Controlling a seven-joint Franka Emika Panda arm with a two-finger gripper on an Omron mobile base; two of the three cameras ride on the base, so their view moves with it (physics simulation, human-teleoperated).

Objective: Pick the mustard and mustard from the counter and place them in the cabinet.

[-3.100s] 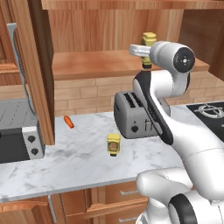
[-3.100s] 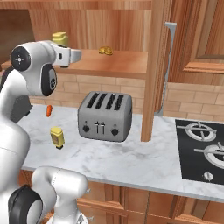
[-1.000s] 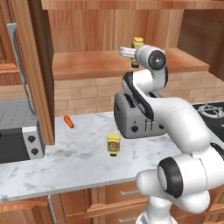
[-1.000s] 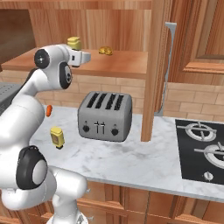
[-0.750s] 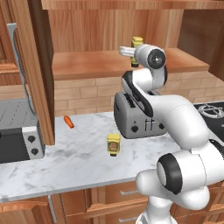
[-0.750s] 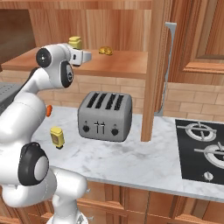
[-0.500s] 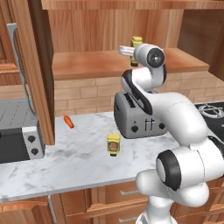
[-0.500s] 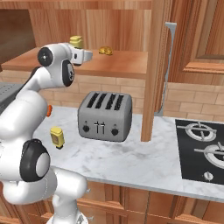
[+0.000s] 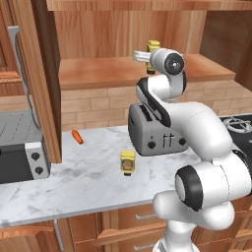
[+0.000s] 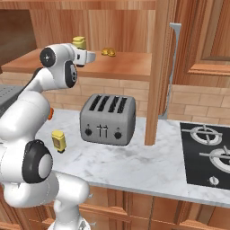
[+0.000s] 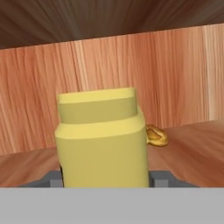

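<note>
mustard between jaws, over shelf

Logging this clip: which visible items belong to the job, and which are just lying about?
Job: mustard at the end effector; second mustard on the counter; cabinet.
Lying about: toaster; carrot; yellow-brown lump; stove.

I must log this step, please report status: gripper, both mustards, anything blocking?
Gripper shut on first mustard, over cabinet shelf. Second mustard upright on counter. Yellow-brown lump on shelf, apart.

No readable text; label on counter mustard too blurred
</note>
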